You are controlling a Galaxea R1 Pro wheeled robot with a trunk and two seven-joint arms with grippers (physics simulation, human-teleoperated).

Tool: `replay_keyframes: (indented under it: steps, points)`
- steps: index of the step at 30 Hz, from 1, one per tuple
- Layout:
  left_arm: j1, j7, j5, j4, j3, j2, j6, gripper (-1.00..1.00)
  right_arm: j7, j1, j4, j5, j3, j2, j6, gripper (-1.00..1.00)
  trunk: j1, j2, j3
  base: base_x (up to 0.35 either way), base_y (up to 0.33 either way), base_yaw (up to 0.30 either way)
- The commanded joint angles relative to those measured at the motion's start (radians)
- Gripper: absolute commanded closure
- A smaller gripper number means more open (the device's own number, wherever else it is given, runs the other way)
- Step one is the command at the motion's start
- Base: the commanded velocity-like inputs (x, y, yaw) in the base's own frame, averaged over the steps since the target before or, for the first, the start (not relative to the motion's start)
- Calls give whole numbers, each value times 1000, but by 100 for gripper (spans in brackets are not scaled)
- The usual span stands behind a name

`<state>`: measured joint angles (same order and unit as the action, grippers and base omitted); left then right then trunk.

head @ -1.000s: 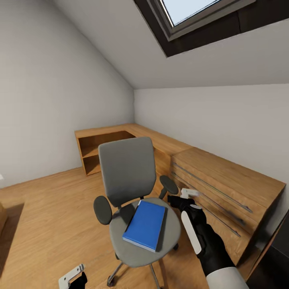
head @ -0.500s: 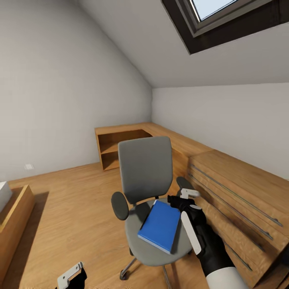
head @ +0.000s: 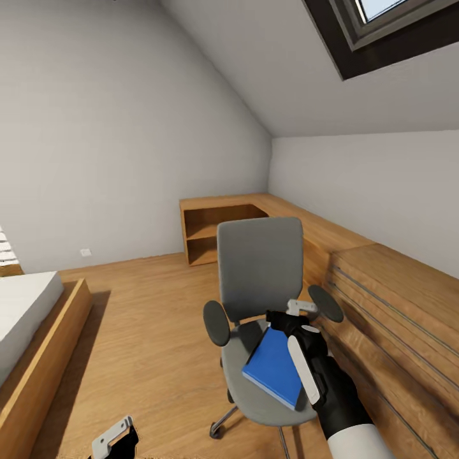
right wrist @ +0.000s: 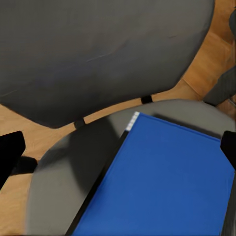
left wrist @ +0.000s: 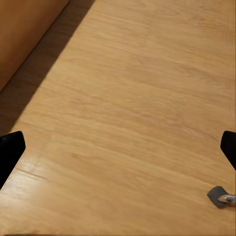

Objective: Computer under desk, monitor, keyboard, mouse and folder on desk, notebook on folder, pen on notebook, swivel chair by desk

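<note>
The bedroom is an attic space: grey sloped ceiling, pale walls, a dark-framed skylight (head: 389, 32) at the upper right of the head view, and a wood plank floor (head: 146, 331) in a warm tone. A low light-wood shelving run (head: 217, 226) follows the far corner and continues as a dresser (head: 395, 299) along the right wall. A wooden-framed bed (head: 32, 331) with a white mattress occupies the left edge.

The swivel chair (head: 258, 274) stands on the floor just beside the dresser, its grey back upright and facing the camera, dark armrests to either side, chrome base partly visible beneath. The folder (head: 274, 366) lies flat on the grey seat (bright blue, with a dark edge along one side in the right wrist view).

The right claw (head: 294, 312) hovers over the seat near the folder's far edge. Its fingertips sit at opposite margins of the right wrist view, so the claw is spread, with nothing between them.

The left claw (head: 113, 437) hangs low over bare floor; its fingertips likewise stand wide apart in the left wrist view.
</note>
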<state>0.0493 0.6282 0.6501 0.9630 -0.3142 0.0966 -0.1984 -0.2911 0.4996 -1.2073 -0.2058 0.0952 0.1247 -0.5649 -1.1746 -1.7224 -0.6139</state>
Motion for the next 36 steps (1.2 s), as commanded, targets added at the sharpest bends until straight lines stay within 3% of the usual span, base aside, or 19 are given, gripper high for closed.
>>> replay_keyframes:
  steps: [1, 8, 21, 24, 25, 36]
  points:
    - [1, 5, 10, 0, -6, 1, -7, -100, -10, 0, -2, -11, 1, -1, -3, -100, 0, -1, -2, 0, 0, 275]
    - [1, 5, 10, 0, -9, 0, -6, -100, -6, 0, -3, -12, 0, -6, -3, -100, 0, -1, -4, 0, 0, 200]
    - [1, 3, 11, 1, -19, -2, -6, -100, -8, 0, -13, -11, -1, -7, -3, -100, 0, -1, -5, 0, 0, 14]
    - [1, 6, 12, 55, -24, -4, -8, -100, -9, 0, -36, -11, -2, -7, -3, -100, 0, -1, -5, 0, 0, 0]
    - [2, 7, 13, 125, -25, 0, -4, -100, -10, 0, -47, -9, -5, -20, -1, -100, -4, -8, -8, 0, 0, 0]
    - [3, 7, 11, 146, -42, 1, 32, -100, -10, 0, -43, -9, -5, -26, 46, -100, -46, -85, -42, 0, 0, 0]
